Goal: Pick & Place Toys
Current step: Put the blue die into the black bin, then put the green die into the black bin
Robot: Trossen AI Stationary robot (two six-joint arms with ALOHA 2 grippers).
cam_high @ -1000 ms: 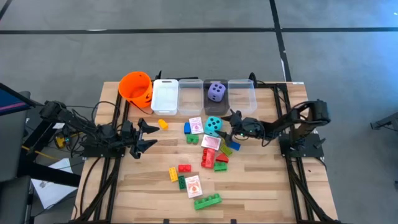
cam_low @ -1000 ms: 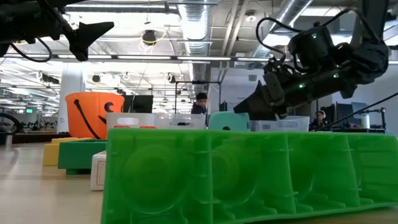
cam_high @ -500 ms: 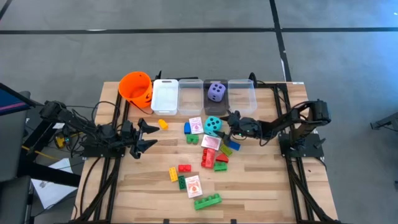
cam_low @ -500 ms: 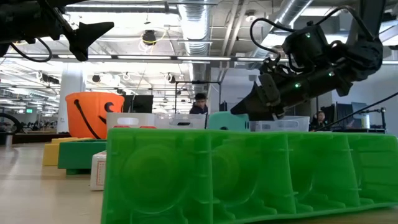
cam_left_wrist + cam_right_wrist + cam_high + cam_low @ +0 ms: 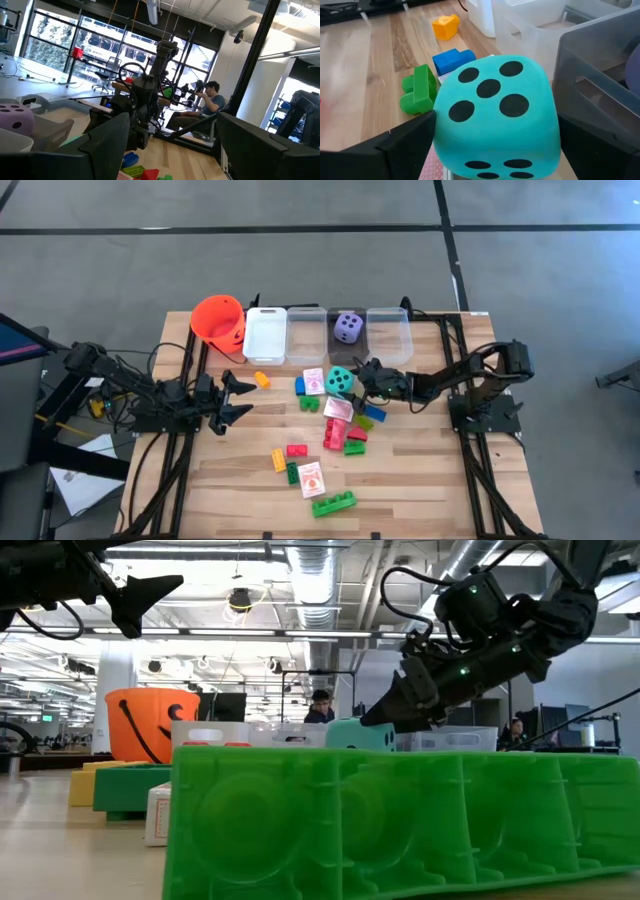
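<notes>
A teal soft die [image 5: 341, 380] with black dots sits on the table among the toys and fills my right wrist view [image 5: 495, 115]. My right gripper [image 5: 359, 377] is open and slants down from the table's right, one finger on either side of the die [image 5: 496, 121]. My left gripper [image 5: 240, 395] is open and empty, held above the table's left part [image 5: 172, 137]. A purple die [image 5: 348, 328] lies in a clear bin. Small bricks lie around: yellow [image 5: 261, 379], blue [image 5: 301, 385], green [image 5: 309, 404], red [image 5: 333, 434]. Pink-white cards [image 5: 315, 380] lie flat. My right gripper's fingers [image 5: 415, 140] stand close against the teal die's two opposite sides [image 5: 442, 125]. I cannot tell whether they touch it. The die rests on the table.
An orange bucket [image 5: 218, 320] and a row of clear bins [image 5: 265, 335] [image 5: 388, 330] stand along the far edge. A long green brick [image 5: 333, 503] and a card [image 5: 312, 479] lie near the front edge. Bare wood shows at the near left and near right.
My right gripper has sunk a little at the teal die, and its fingers have tipped lower. They now stand on either side of the die.
</notes>
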